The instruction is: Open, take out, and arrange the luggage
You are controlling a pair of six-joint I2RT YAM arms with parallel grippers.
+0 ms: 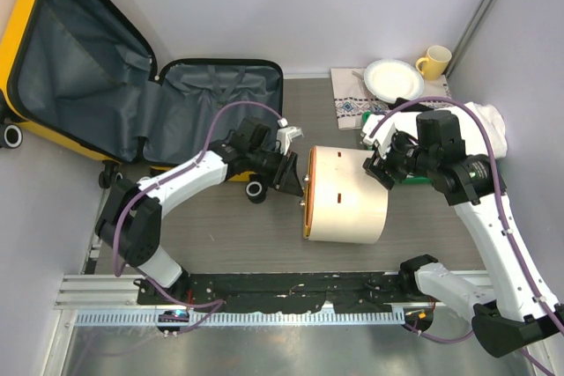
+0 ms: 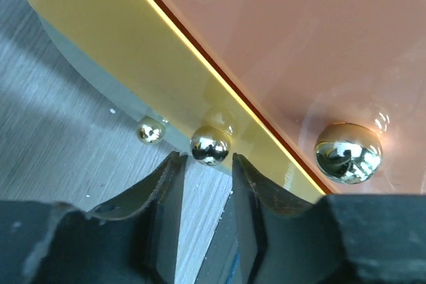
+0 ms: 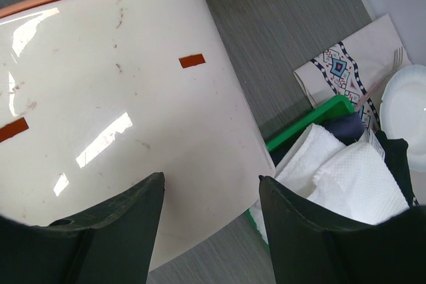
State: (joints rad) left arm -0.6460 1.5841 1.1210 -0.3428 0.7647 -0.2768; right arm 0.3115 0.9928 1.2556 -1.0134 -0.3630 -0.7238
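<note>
Yellow suitcase (image 1: 88, 68) open at 10 o'clock, both grippers at the cream cylinder (image 1: 348, 195)
Left gripper (image 2: 208, 164) jaws slightly spread, tips flanking a gold knob (image 2: 210, 146) on the orange end; right gripper (image 3: 210, 187) spread wide at the cylinder's 3 o'clock end.

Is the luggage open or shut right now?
Open: the luggage has its two halves spread apart, with the dark grey lining showing.

Two matching arms here. The left arm (image 1: 181, 180) has glossy white shells between chunky black joints, with a purple cable (image 1: 227, 110) looping alongside. The right arm (image 1: 493, 235) is the same white and black, also trailing purple cable. The left gripper (image 2: 206, 174) has matte black fingers (image 2: 163, 201) with contoured edges. The right gripper (image 3: 210, 181) has broad, dull black fingers (image 3: 123, 231).
</note>
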